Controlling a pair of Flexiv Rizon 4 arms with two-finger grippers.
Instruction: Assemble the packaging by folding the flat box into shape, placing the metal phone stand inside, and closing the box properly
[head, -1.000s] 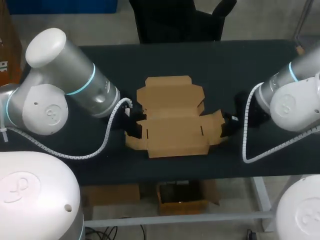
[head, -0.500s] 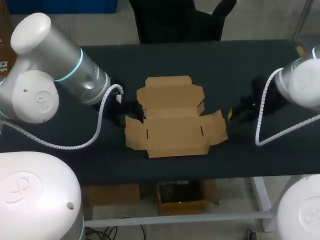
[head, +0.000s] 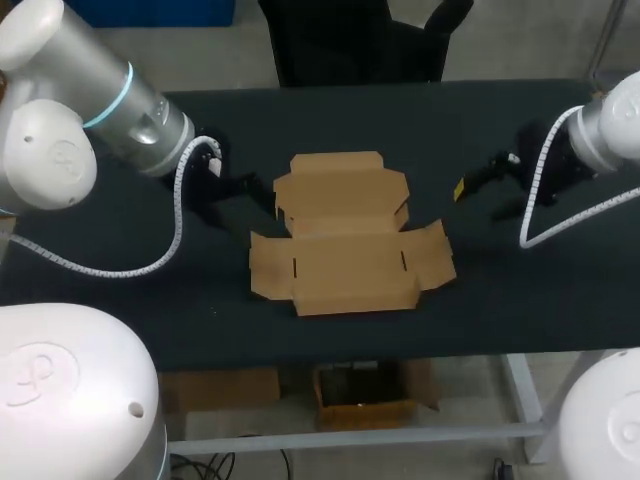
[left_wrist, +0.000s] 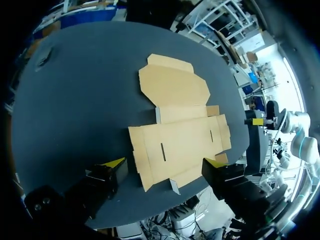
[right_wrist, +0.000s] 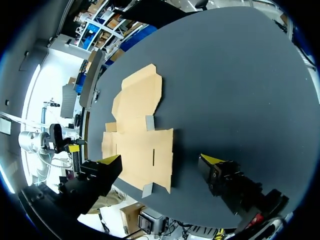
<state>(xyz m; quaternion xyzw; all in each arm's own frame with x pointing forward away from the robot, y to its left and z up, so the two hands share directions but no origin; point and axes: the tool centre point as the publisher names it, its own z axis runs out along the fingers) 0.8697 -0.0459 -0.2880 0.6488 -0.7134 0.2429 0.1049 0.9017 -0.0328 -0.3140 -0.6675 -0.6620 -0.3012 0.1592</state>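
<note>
The left gripper (left_wrist: 164, 163) is wide open w/ nothing in it. Its two yellow tips hang above the black table top (left_wrist: 75, 100), and the flat brown cardboard box (left_wrist: 175, 85) lies ahead of them, not touched. The right gripper (right_wrist: 160, 159) is the same: fingers far apart, empty, looking on the box from the other side. In the head view the left one is near the left edge of the lid panel. The right one is well apart from the right side flap.

The box lies approx. in the middle of the table, btw. the two arms. It is not yet folded. The lid panel points to the far side and the base panel w/ two slots to the near side. Small flaps stick out at left and right, and they seem a bit lifted. The metal phone stand I cannot find in any view.

My judgement: the task is already under way, and raising the walls comes next.

What could go wrong:
- The cardboard is light and nothing holds it down. A push from one side only may slide or turn the whole sheet instead of bending the crease.
- The thin edges lie on the table, so it is hard to get under them. A finger may scrape the top or crush a flap.
- If both arms go in together, they may meet over the box.
</note>
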